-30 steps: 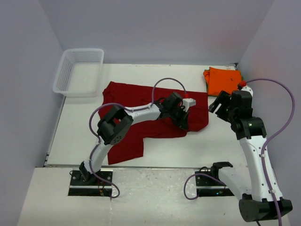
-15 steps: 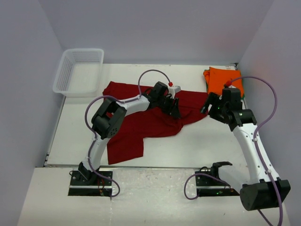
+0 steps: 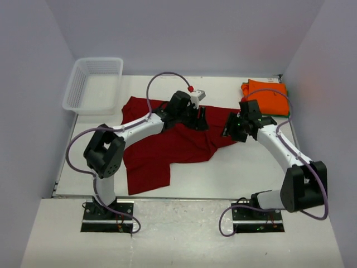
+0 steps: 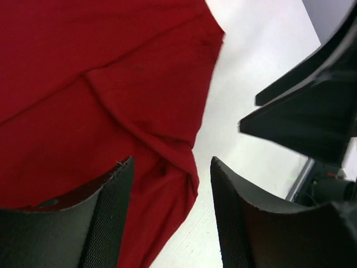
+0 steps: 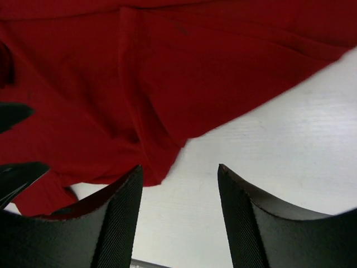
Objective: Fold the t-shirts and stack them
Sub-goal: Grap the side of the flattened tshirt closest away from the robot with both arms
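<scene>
- Dark red t-shirt (image 3: 167,146) lies spread but rumpled across the middle of the worktop (image 3: 240,167), under both hands.
- Left hand (image 3: 201,118) hangs low over the shirt's far right part. Its fingers are moderately apart and grip nothing; its wrist view shows a creased ridge of red cloth below the gap.
- Right hand (image 3: 231,129) sits at the shirt's right corner, facing the left hand. Its fingers are also parted and empty, with the cloth's edge and bare worktop showing between them.
- One short part of the red shirt reaches toward the near left edge.
- Orange t-shirt (image 3: 266,97) lies folded in the far right corner, apart from the red one.
- White mesh basket (image 3: 75,89) stands at the far left.
</scene>
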Motion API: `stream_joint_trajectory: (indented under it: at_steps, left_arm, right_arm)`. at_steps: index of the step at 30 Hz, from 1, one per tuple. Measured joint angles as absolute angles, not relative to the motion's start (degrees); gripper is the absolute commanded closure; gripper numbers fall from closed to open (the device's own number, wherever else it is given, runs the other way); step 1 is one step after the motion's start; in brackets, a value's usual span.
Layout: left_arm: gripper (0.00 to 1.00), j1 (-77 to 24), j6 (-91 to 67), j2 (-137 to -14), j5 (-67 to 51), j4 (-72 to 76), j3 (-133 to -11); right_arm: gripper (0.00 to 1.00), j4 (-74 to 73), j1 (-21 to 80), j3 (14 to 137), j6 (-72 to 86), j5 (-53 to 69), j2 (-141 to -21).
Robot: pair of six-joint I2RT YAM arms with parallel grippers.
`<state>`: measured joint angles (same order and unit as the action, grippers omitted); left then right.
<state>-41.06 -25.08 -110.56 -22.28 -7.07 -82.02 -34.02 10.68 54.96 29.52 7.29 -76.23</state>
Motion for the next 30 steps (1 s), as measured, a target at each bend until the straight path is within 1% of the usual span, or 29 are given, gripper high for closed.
stream_joint_trajectory:
  at_steps: [6,9,10,12,13,15,19,30]
  left_arm:
    - [0.48,-41.0,-26.0,-103.1,-8.4,-10.5,-78.7]
    - [0.52,-41.0,-26.5,-102.0,-3.0,-12.3,-75.6]
    - [0.57,-41.0,-26.6,-101.9,-1.5,-13.0,-74.4]
    - [0.61,-40.9,-27.2,-101.7,0.8,-14.2,-72.3]
    - [0.65,-40.8,-27.5,-101.5,1.7,-14.9,-71.1]
    - [0.68,-40.6,-28.0,-101.0,2.9,-16.0,-69.5]
    - [0.68,-39.7,-28.3,-98.5,4.3,-17.4,-66.8]
    - [0.66,-39.1,-28.5,-82.7,6.0,-18.4,-62.9]
  right_arm:
    - [0.40,-34.9,15.2,66.9,27.8,7.1,-90.0]
    - [0.43,-35.1,16.1,72.2,27.3,7.2,-95.1]
    - [0.46,-35.4,16.2,74.0,27.1,7.2,-96.9]
    - [0.49,-36.4,16.5,77.2,26.9,7.2,-100.1]
    - [0.50,-36.5,16.6,78.6,26.8,7.2,-101.6]
    - [0.50,-37.1,16.8,81.3,26.7,7.3,-104.6]
    - [0.49,-38.2,17.3,84.2,26.3,7.3,-108.6]
    - [0.50,-40.9,19.3,87.0,26.3,7.3,-115.4]
